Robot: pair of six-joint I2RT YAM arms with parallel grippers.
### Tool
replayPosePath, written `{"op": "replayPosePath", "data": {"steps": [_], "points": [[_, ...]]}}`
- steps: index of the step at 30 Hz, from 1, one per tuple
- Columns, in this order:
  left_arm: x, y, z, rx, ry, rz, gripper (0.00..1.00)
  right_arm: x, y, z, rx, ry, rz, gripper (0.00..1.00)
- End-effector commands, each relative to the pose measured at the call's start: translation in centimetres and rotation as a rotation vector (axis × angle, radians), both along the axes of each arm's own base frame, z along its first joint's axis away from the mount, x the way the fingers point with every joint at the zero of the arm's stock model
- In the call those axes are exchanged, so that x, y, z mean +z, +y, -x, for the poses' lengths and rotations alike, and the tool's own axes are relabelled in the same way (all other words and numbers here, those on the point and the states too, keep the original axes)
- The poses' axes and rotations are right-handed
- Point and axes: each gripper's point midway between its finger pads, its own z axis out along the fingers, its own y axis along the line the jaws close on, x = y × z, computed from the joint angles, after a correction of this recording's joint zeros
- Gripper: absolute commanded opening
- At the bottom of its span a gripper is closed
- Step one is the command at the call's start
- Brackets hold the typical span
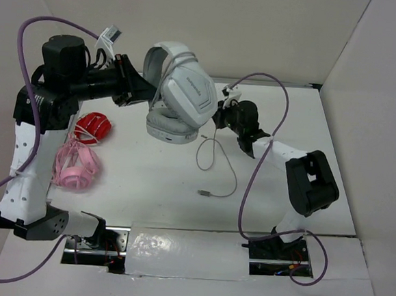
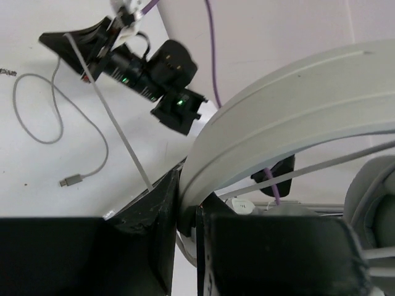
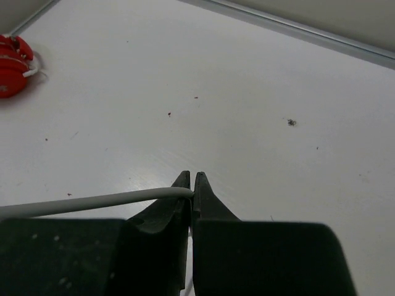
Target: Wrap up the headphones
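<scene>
The light grey-white headphones (image 1: 181, 95) are held up above the table's far middle. My left gripper (image 1: 142, 89) is shut on their headband (image 2: 278, 117), which fills the left wrist view. My right gripper (image 1: 218, 115) is just right of the ear cups and is shut on the thin grey cable (image 3: 92, 201). The cable runs taut from the headphones to the right gripper. Its loose end (image 1: 214, 164) hangs down and lies looped on the table, ending in a small plug (image 1: 203, 191). The plug also shows in the left wrist view (image 2: 71, 180).
Red headphones (image 1: 92, 126) and pink headphones (image 1: 75, 166) lie at the table's left, under my left arm. The red ones show in the right wrist view (image 3: 15, 65). Purple arm cables loop above both arms. White walls close in the back and sides.
</scene>
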Motion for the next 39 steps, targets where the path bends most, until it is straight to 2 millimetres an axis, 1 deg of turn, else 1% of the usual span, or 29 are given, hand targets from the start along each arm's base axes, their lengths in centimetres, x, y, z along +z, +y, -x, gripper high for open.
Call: {"op": "replayPosePath", "data": {"steps": [1, 2, 4, 5, 6, 7, 9, 10, 11, 13, 15, 16, 17, 18, 19, 21, 22, 23, 24, 26, 28, 29, 30, 31, 32, 36, 37, 38, 39], "points": [[2.3, -0.5, 2.3, -0.084, -0.091, 0.061, 0.0, 2.1, -3.3, -1.4, -0.07, 0.026, -0.083, 0.0], [2.1, -0.3, 2.5, -0.079, -0.096, 0.056, 0.0, 2.8, -4.7, -2.0, -0.092, 0.025, -0.098, 0.0], [0.5, 0.0, 1.8, -0.038, -0.07, 0.021, 0.0, 4.5, -5.8, -2.7, -0.108, 0.055, -0.106, 0.0], [-0.9, 0.1, 1.2, -0.015, -0.036, -0.003, 0.0, 4.8, -7.2, -3.3, -0.135, 0.073, -0.103, 0.0], [-2.3, 0.8, -0.1, 0.063, -0.003, -0.039, 0.0, 5.3, -8.0, -3.6, -0.159, 0.086, -0.1, 0.0], [-3.5, 1.1, -0.6, 0.095, 0.032, -0.066, 0.0, 6.1, -8.5, -3.5, -0.165, 0.101, -0.087, 0.0], [-6.7, 1.7, -2.0, 0.161, 0.093, -0.13, 0.0, 7.0, -10.4, -3.7, -0.216, 0.107, -0.083, 0.0], [-8.0, 1.6, -2.4, 0.172, 0.113, -0.162, 0.0, 8.1, -11.1, -3.3, -0.225, 0.104, -0.07, 0.0], [-10.0, 1.8, -2.9, 0.188, 0.151, -0.203, 0.0, 8.7, -12.0, -3.2, -0.252, 0.103, -0.069, 0.0], [-12.5, 1.9, -4.0, 0.202, 0.187, -0.274, 0.0, 10.7, -13.1, -2.6, -0.271, 0.113, -0.05, 0.0], [-14.2, 1.1, -4.4, 0.157, 0.172, -0.321, 0.0, 12.1, -13.9, -2.4, -0.284, 0.125, -0.033, 0.0], [-15.7, 0.4, -4.8, 0.128, 0.158, -0.377, 0.0, 13.4, -14.1, -2.1, -0.28, 0.148, -0.004, 0.0], [-16.7, 0.5, -4.9, 0.138, 0.173, -0.416, 0.0, 13.9, -14.1, -1.9, -0.28, 0.163, 0.008, 0.0], [-17.7, 0.5, -5.2, 0.155, 0.191, -0.455, 0.0, 12.9, -14.2, -1.2, -0.275, 0.236, 0.04, 0.0], [-19.2, 0.6, -5.7, 0.183, 0.207, -0.524, 0.0, 15.3, -14.2, -1.3, -0.279, 0.205, 0.033, 0.0], [-21.4, 0.4, -6.0, 0.185, 0.228, -0.603, 0.0, 16.5, -13.8, -0.5, -0.261, 0.219, 0.047, 0.0], [-22.3, -0.1, -6.1, 0.175, 0.22, -0.639, 0.0, 17.2, -13.5, -0.1, -0.249, 0.218, 0.045, 0.0], [-22.5, -0.4, -6.0, 0.168, 0.215, -0.642, 0.0, 17.2, -13.3, -0.1, -0.24, 0.219, 0.042, 0.0], [-23.3, -0.9, -6.0, 0.157, 0.238, -0.652, 0.0, 17.9, -13.1, 0.3, -0.235, 0.221, 0.036, 0.0], [-23.9, -0.6, -6.4, 0.195, 0.271, -0.672, 0.0, 18.4, -12.5, 0.9, -0.212, 0.23, 0.032, 0.0], [-24.7, -0.4, -7.1, 0.233, 0.337, -0.68, 0.0, 18.8, -11.7, 2.2, -0.176, 0.261, 0.017, 0.0], [-25.3, 0.3, -7.5, 0.299, 0.374, -0.701, 0.0, 19.3, -11.4, 3.2, -0.153, 0.267, 0.006, 0.0], [-26.7, 1.0, -7.1, 0.324, 0.45, -0.754, 0.0, 19.4, -10.3, 4.3, -0.095, 0.287, -0.022, 0.0], [-26.3, 1.2, -7.6, 0.361, 0.471, -0.755, 0.0, 19.6, -9.4, 5.2, -0.05, 0.296, -0.028, 0.0], [-26.9, 1.7, -7.9, 0.409, 0.538, -0.766, 0.0, 19.8, -8.5, 6.8, 0.007, 0.311, -0.042, 0.0], [-28.3, 2.6, -9.1, 0.531, 0.636, -0.792, 0.0, 20.6, -5.0, 11.0, 0.187, 0.314, -0.1, 0.0], [-28.5, 2.9, -8.8, 0.557, 0.674, -0.801, 0.0, 21.2, -3.5, 12.6, 0.262, 0.299, -0.11, 0.0], [-29.1, 2.8, -9.1, 0.568, 0.705, -0.812, 0.0, 21.1, -2.5, 13.4, 0.311, 0.306, -0.127, 0.0], [-28.7, 2.9, -9.2, 0.586, 0.718, -0.809, 0.0, 21.5, -1.2, 15.1, 0.415, 0.315, -0.146, 0.0]]}}
